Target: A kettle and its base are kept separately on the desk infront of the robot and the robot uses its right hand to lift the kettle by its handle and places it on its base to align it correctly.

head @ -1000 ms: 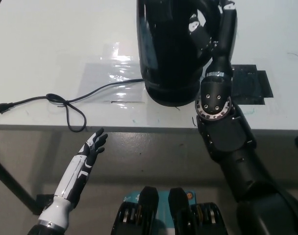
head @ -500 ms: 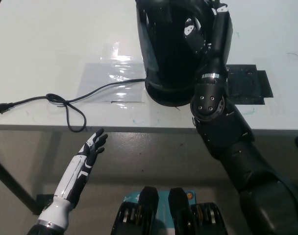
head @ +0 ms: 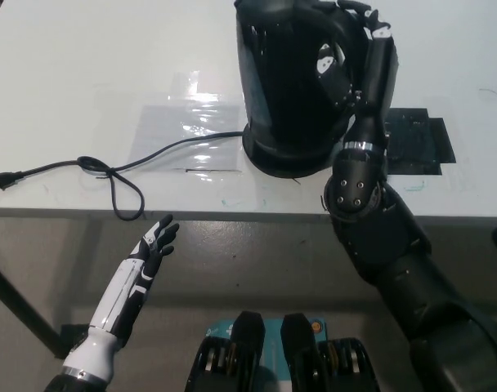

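Gripping the kettle by its handle, the black right hand is closing around the grip on the kettle's right flank, with the forearm rising beneath it from the lower right. The kettle is held upright near the desk's front edge, its long axis vertical, and its bottom is at the round base, whose dark rim is showing just under the body; whether it is fully seated cannot be told from this view. The base is lying directly below the held kettle, so the coming move appears to be turning on vertical seating and rotation, not on sideways travel. The power cord is trailing left from the base to its plug. The white left hand is resting below the desk edge at lower left, fingers spread and holding nothing, well apart from the kettle. Compared with half a second ago, the kettle is sitting slightly farther right and the wrist is tilting more upright.
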Action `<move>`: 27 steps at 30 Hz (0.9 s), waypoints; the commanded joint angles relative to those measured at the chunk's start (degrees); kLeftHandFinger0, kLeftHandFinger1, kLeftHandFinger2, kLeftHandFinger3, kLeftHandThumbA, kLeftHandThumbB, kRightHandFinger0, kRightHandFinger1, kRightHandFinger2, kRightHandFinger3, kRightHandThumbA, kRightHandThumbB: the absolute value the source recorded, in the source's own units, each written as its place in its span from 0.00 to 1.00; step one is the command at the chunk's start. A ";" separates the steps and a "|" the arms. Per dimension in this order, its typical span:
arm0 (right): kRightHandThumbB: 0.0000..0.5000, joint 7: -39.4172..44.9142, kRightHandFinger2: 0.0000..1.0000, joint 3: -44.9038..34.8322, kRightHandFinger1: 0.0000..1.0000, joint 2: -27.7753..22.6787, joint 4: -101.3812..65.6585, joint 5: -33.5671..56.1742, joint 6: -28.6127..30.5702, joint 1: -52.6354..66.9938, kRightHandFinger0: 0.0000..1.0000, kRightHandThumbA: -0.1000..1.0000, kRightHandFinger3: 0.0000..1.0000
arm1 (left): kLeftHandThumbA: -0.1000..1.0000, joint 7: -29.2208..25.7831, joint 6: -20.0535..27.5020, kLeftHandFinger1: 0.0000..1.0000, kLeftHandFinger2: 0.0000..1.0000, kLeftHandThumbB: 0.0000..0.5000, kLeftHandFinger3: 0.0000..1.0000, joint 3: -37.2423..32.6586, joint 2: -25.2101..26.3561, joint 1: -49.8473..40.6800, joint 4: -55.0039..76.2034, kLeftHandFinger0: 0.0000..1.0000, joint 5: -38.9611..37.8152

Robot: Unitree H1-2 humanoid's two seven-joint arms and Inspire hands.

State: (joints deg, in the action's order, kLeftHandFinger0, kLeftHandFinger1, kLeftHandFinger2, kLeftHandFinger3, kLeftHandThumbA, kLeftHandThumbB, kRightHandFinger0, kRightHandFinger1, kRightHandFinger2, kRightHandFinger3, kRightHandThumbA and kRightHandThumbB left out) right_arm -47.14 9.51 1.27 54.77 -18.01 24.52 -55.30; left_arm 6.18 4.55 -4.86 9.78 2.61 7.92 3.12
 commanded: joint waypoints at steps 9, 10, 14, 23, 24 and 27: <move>0.21 -0.38 0.55 2.15 0.09 0.99 -2.33 3.28 2.41 4.43 0.00 0.00 0.67 | 1.00 1.38 1.95 1.00 1.00 0.21 1.00 -0.11 1.30 0.95 0.52 1.00 0.14; 0.21 0.30 0.55 1.99 0.09 1.32 -2.52 4.09 2.41 4.79 0.00 0.00 0.67 | 1.00 1.43 2.08 1.00 1.00 0.20 1.00 -0.12 1.31 1.01 0.51 1.00 0.02; 0.21 -0.03 0.55 2.19 0.09 2.07 -1.46 4.02 2.41 5.02 0.00 0.00 0.67 | 1.00 1.51 2.24 1.00 1.00 0.19 1.00 -0.09 1.34 1.31 0.36 1.00 -0.26; 0.20 2.58 0.55 1.69 0.09 3.71 1.39 6.49 2.41 4.61 0.00 0.00 0.66 | 1.00 1.57 1.74 1.00 1.00 0.18 1.00 -0.05 1.68 1.57 0.68 1.00 -0.13; 0.19 2.40 0.56 1.79 0.09 3.70 1.75 6.21 2.41 4.29 0.00 0.00 0.66 | 1.00 1.57 1.83 1.00 1.00 0.18 1.00 -0.07 1.69 1.65 0.59 1.00 -0.15; 0.19 2.04 0.57 2.06 0.10 3.68 1.95 5.76 2.41 3.90 0.00 0.00 0.67 | 1.00 1.60 1.94 1.00 1.00 0.17 1.00 -0.19 1.72 1.75 0.60 1.00 0.10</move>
State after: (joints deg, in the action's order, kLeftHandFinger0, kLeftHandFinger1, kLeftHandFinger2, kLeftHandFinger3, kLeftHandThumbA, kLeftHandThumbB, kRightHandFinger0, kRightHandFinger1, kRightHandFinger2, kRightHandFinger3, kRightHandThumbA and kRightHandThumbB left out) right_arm -47.76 10.86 3.47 55.23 -13.00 27.60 -50.25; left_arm 6.45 4.62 -5.02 10.31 3.21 7.86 3.16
